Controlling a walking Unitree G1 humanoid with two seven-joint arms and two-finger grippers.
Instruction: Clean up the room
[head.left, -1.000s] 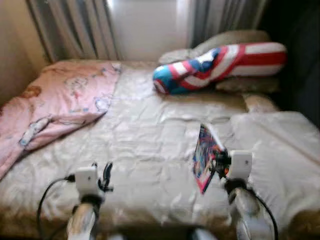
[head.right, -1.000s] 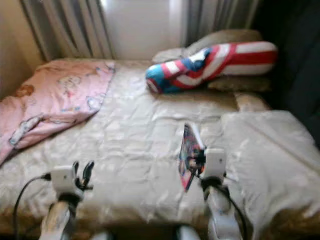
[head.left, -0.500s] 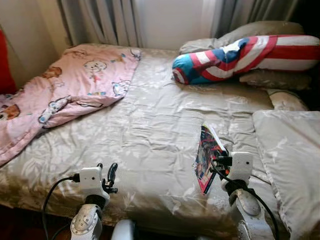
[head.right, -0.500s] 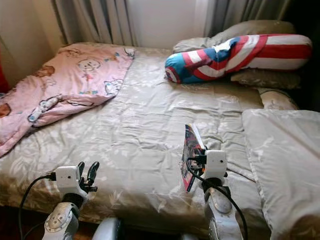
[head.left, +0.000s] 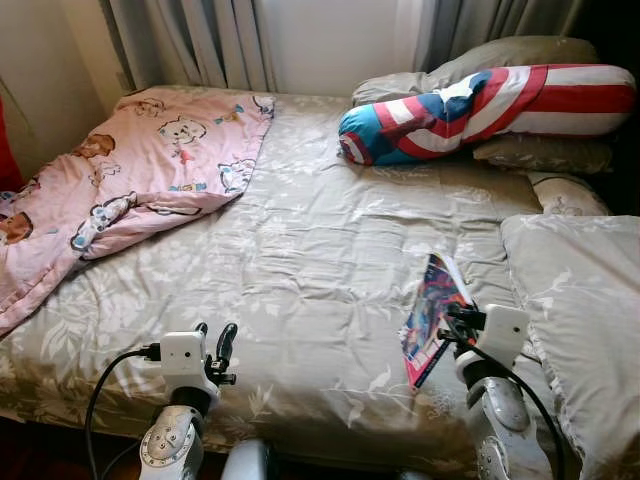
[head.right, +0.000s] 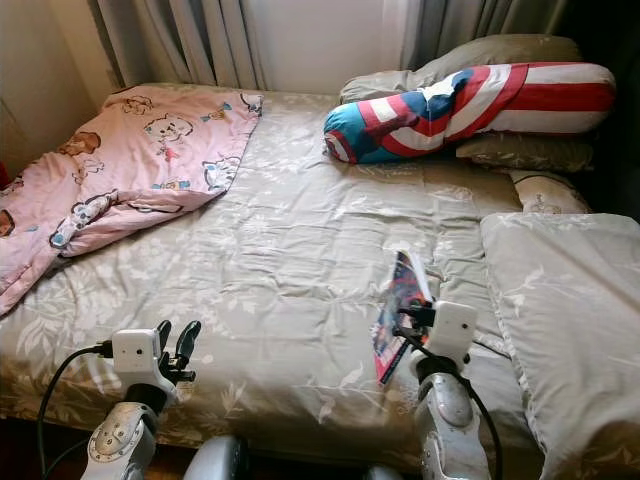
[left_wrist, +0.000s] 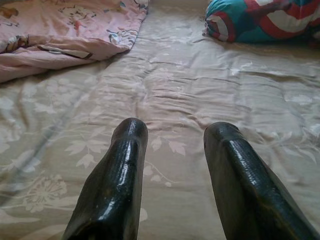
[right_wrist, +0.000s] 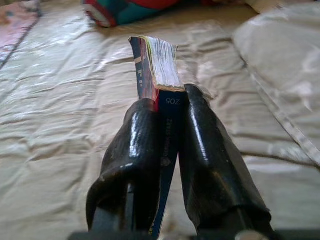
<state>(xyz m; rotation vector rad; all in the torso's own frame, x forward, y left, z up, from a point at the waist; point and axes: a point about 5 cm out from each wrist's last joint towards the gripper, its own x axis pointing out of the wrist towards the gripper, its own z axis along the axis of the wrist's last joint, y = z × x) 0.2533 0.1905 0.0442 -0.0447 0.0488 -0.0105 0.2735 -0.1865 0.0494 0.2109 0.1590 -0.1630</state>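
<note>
Your right gripper (right_wrist: 167, 122) is clamping a colourful book (head.left: 432, 315) by its spine, holding it above the bed (head.left: 300, 260), near right. Your left gripper (left_wrist: 175, 150) is hovering spread, holding nothing.

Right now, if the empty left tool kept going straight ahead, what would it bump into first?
Probably the grey flowered bedspread. The open left tool points low across the bed, with bare cover ahead. Farther along lies the striped pillow, though depth is hard to judge.
</note>
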